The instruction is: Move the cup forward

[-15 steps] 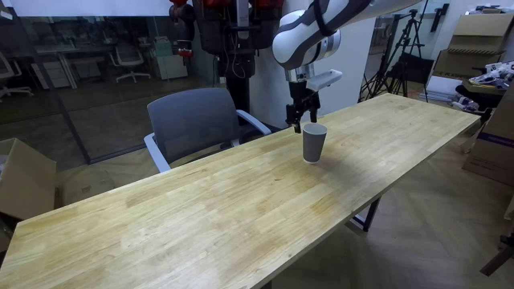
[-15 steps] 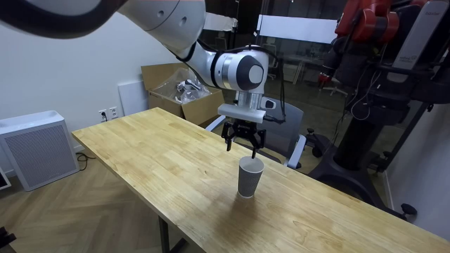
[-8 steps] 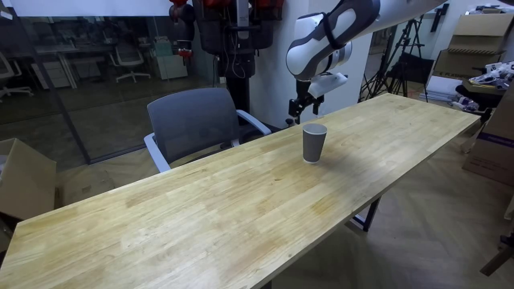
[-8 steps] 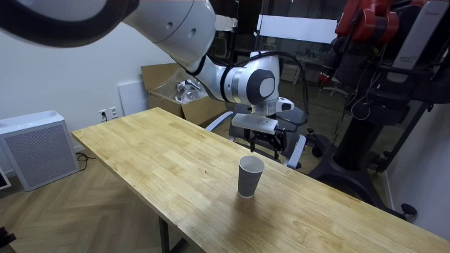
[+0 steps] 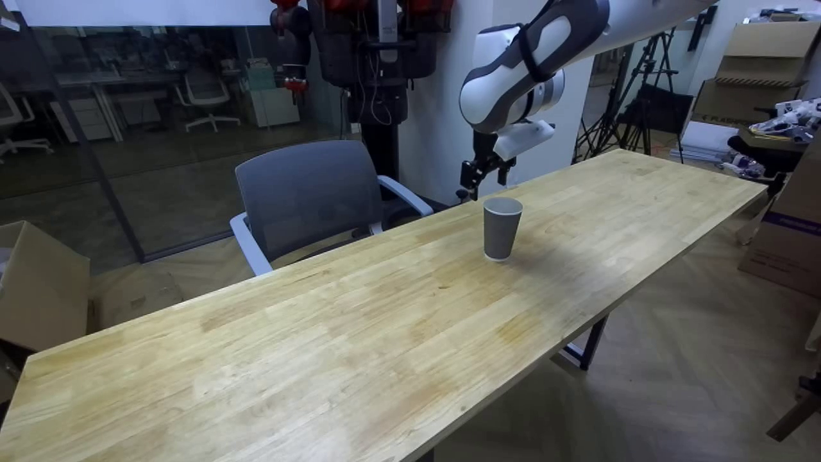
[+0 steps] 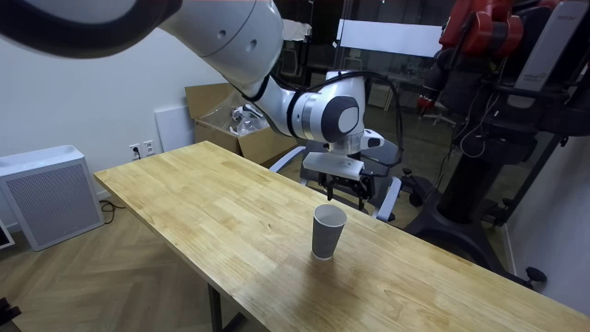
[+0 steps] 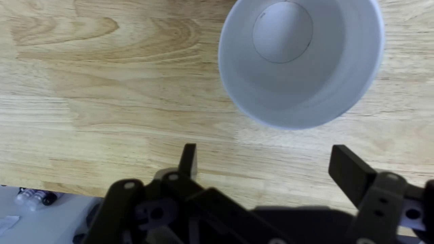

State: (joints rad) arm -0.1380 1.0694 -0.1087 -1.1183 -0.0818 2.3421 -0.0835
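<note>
The grey tapered cup [image 5: 501,230] stands upright on the wooden table [image 5: 359,333], near the chair-side edge; it also shows in an exterior view [image 6: 328,235]. In the wrist view I look down into the cup [image 7: 295,81], which is cut off by the top of the picture. My gripper [image 7: 265,158] is open, with nothing between its fingers. Its fingertips are apart from the cup, on its chair side. The gripper is above the table's chair-side edge in both exterior views [image 5: 488,188] [image 6: 345,202].
A grey office chair [image 5: 308,192] stands against the table's edge, beneath and beside the gripper. A large red and black robot [image 6: 479,170] stands behind that edge. An open cardboard box [image 6: 216,134] is on the floor past the table's far end.
Over the last second my gripper has moved away from the cup toward the chair-side edge, and its wrist has turned. In the last half second it has shifted only slightly. The cup has not moved.
</note>
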